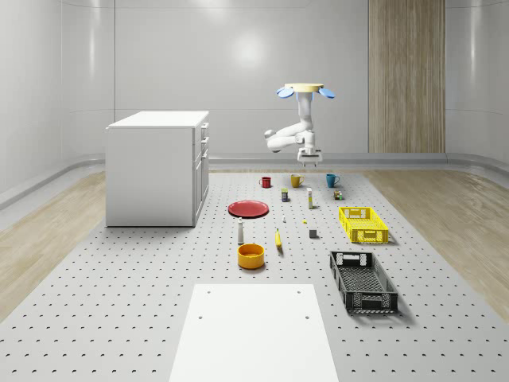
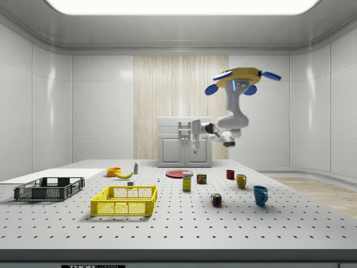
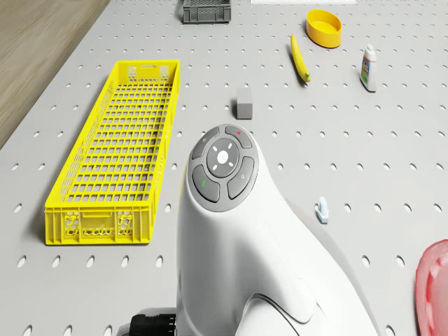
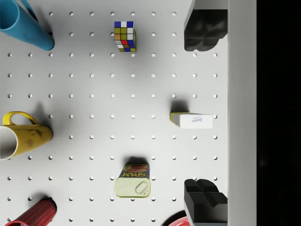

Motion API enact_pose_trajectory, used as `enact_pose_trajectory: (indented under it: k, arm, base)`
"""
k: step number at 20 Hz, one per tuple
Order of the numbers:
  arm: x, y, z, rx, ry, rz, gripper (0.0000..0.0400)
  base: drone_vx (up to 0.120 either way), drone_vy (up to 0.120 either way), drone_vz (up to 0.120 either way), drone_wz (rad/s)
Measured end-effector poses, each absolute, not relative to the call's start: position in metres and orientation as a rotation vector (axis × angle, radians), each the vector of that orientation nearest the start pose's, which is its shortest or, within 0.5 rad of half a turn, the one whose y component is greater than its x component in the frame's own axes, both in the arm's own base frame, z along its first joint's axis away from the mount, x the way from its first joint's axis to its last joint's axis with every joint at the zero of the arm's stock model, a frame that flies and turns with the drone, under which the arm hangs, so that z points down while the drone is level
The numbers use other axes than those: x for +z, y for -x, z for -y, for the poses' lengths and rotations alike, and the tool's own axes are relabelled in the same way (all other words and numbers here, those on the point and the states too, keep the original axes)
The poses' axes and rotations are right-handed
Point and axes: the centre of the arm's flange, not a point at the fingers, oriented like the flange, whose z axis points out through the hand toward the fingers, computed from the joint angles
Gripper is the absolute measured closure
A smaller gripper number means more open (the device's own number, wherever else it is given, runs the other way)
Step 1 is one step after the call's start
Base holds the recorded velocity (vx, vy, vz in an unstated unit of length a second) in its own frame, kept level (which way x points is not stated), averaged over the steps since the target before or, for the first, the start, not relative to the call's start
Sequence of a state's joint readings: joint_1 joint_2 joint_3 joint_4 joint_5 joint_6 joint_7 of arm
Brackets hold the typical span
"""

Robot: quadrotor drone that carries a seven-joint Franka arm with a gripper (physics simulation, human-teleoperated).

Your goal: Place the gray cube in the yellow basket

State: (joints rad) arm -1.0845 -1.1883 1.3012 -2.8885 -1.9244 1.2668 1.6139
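Gray cube (image 3: pixel 244 103) just beside yellow basket (image 3: pixel 112 161), apart, drone hovering, hand (image 4: pixel 205 115) spread wide.

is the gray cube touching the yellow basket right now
Apart. The drone view shows bare pegboard floor between the gray cube and the yellow basket; the whole-scene view shows the same gap.

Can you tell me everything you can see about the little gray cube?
The gray cube is a small, plain block with flat sides and no markings, matte gray all over. It sits flat and upright on the pegboard table, alone, touching nothing else. The yellow basket lies close beside it, and the banana lies on its other side. In the whole-scene view it is a tiny dark block just left of the basket. The gripper hangs high, far from it.
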Motion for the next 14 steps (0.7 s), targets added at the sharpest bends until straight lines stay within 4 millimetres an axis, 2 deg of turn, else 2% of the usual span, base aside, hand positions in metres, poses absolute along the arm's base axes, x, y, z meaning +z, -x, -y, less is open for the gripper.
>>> enact_pose_trajectory:
  k: [14]
  arm:
    - [0.4907, -0.3068, 0.0001, 0.785, -0.001, 0.002, 0.0000]
  base:
    - [0.120, 0.000, 0.000, 0.000]
